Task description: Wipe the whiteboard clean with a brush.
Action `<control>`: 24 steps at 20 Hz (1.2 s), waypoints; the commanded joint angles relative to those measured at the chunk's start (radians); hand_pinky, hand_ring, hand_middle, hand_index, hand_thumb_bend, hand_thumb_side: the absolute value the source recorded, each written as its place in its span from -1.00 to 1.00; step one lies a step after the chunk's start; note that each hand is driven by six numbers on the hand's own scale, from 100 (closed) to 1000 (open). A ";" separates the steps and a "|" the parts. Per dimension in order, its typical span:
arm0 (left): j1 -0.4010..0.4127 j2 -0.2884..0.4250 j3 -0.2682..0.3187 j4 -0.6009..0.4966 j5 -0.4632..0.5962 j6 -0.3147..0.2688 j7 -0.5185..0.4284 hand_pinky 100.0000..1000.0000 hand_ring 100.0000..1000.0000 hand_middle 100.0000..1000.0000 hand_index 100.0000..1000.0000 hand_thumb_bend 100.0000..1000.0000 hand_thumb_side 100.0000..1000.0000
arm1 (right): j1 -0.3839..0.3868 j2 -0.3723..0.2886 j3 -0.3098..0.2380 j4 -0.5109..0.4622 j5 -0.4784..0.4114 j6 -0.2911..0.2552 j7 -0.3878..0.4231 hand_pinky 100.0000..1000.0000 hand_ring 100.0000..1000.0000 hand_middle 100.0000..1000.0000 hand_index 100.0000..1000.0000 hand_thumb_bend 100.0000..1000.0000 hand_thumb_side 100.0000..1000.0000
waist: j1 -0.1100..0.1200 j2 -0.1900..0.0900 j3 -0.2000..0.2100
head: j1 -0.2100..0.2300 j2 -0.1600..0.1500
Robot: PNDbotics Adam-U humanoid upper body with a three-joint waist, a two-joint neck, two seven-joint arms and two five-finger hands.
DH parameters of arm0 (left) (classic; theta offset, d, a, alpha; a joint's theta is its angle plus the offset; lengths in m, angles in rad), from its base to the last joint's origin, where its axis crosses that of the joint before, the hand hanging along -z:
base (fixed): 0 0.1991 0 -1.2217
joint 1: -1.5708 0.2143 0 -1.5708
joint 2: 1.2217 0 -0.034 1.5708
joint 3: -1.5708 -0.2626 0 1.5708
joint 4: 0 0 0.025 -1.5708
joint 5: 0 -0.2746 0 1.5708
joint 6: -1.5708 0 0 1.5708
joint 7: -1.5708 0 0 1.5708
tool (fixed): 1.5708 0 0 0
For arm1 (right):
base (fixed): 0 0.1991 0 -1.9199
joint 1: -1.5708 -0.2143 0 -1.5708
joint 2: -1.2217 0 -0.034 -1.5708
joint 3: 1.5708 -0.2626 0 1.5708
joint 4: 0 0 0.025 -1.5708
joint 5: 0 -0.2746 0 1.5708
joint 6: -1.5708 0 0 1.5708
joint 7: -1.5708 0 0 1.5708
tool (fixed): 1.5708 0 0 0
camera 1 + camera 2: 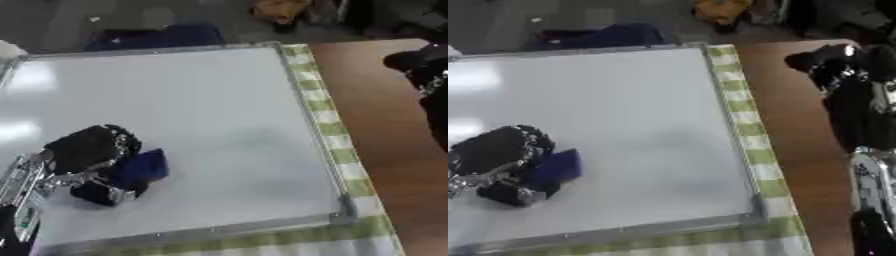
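Left hand (87,152) sits on the lower-left area of the whiteboard (201,110), fingers curled round a dark blue brush (144,167) that is pressed flat against the board surface. Brush looks like a small soft-faced block: probably light, with a stiff back to take hold of and a pad face that should slide easily on the glossy board; best held across its back and sides, as now. Board looks mostly clean; a faint grey smear shows near the centre. Board lies on a green-checked cloth (328,120) over the brown tabletop (385,130). Right hand (833,62) is up at the right edge, off the board; cannot tell its finger state.
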 commanded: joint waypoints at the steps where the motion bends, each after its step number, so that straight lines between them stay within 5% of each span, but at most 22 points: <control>1: -0.015 0.057 0.017 0.015 0.006 -0.005 -0.008 0.12 0.01 -0.42 -1.00 -0.58 -0.09 | -0.012 -0.016 -0.002 -0.014 0.000 -0.001 -0.002 0.63 0.39 -0.04 0.19 -0.24 0.64 | -0.002 -0.022 0.000 | -0.006 -0.009; 10: -0.064 0.156 0.044 0.055 0.101 -0.002 -0.058 0.13 -0.03 -0.48 -1.00 -0.59 -0.09 | -0.016 -0.020 0.000 -0.014 -0.003 0.002 -0.004 0.63 0.40 -0.04 0.19 -0.26 0.62 | 0.005 -0.023 -0.001 | -0.018 -0.008; 24: -0.150 0.260 0.130 0.274 0.063 0.048 -0.055 0.13 -0.06 -0.53 -1.00 -0.55 -0.10 | -0.025 -0.023 0.001 -0.014 -0.009 0.003 -0.008 0.63 0.40 -0.04 0.20 -0.27 0.62 | 0.010 -0.020 -0.016 | -0.008 -0.006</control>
